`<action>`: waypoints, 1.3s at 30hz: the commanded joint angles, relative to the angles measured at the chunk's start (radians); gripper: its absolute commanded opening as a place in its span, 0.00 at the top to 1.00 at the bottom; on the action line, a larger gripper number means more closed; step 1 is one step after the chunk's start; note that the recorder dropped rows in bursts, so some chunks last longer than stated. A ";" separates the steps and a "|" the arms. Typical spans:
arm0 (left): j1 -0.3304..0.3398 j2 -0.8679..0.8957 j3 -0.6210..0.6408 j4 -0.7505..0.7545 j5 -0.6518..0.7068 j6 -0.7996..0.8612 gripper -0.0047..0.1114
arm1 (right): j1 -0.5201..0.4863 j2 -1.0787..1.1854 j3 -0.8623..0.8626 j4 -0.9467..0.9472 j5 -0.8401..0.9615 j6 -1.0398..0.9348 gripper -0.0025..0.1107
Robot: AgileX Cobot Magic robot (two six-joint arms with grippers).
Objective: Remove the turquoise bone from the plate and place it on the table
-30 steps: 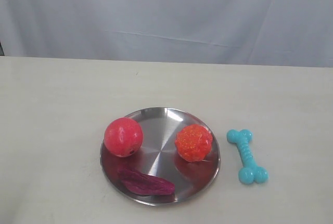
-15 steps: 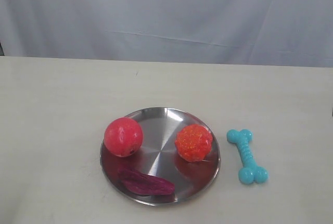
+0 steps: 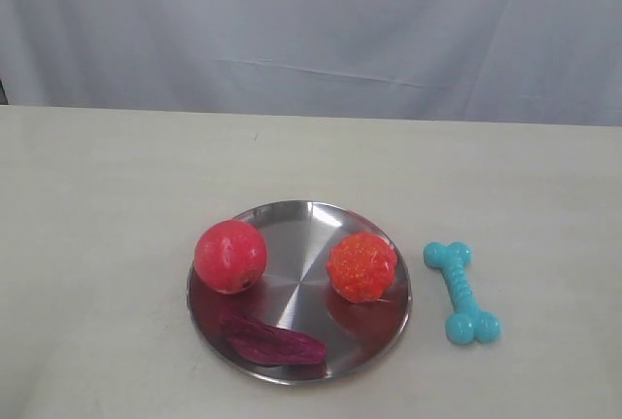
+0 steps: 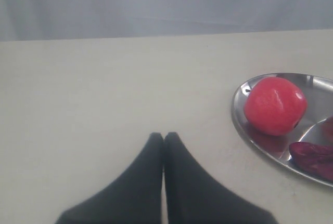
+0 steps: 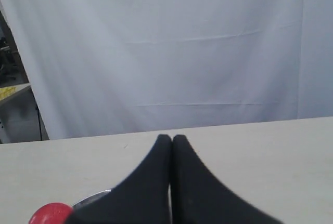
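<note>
The turquoise bone lies flat on the beige table, just right of the silver plate and apart from its rim. Neither gripper shows in the exterior view. In the left wrist view my left gripper is shut with nothing in it, over bare table beside the plate. My right gripper is also shut and holds nothing; the plate's rim peeks out beside its fingers. No wrist view shows the bone.
On the plate sit a red ball, an orange knobbly ball and a dark magenta flat toy. The red ball also shows in the left wrist view. A white curtain hangs behind the table.
</note>
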 commanded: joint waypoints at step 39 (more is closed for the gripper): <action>-0.003 -0.001 0.003 0.000 -0.001 -0.001 0.96 | -0.013 -0.271 0.243 0.326 0.271 -0.669 0.98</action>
